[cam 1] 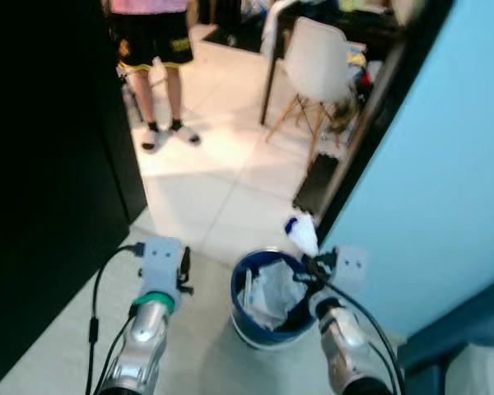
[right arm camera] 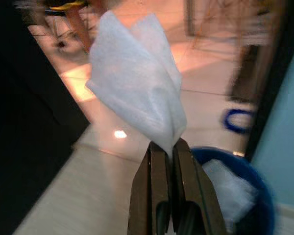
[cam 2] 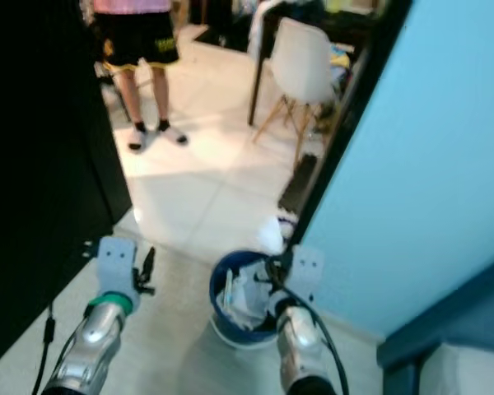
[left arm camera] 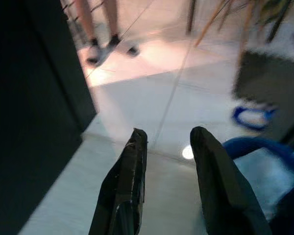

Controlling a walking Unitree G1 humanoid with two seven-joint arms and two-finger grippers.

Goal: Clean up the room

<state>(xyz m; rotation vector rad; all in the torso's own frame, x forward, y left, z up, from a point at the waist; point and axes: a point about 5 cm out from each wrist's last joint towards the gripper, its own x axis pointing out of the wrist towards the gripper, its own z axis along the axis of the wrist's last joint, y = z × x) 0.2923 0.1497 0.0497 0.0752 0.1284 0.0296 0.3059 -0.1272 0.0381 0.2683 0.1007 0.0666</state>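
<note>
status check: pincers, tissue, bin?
Right pincer shut on white tissue, at blue bin rim. Left pincer open, empty. Bin holds paper. Person stands ahead.

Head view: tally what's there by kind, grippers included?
Pincers: 2, the left pincer open and empty, the right pincer shut on a white tissue
Tissue held: 1
Blue bins: 1, the bin with paper inside
White chairs: 1, the chair
People: 1, the person standing
Total: 6
</note>
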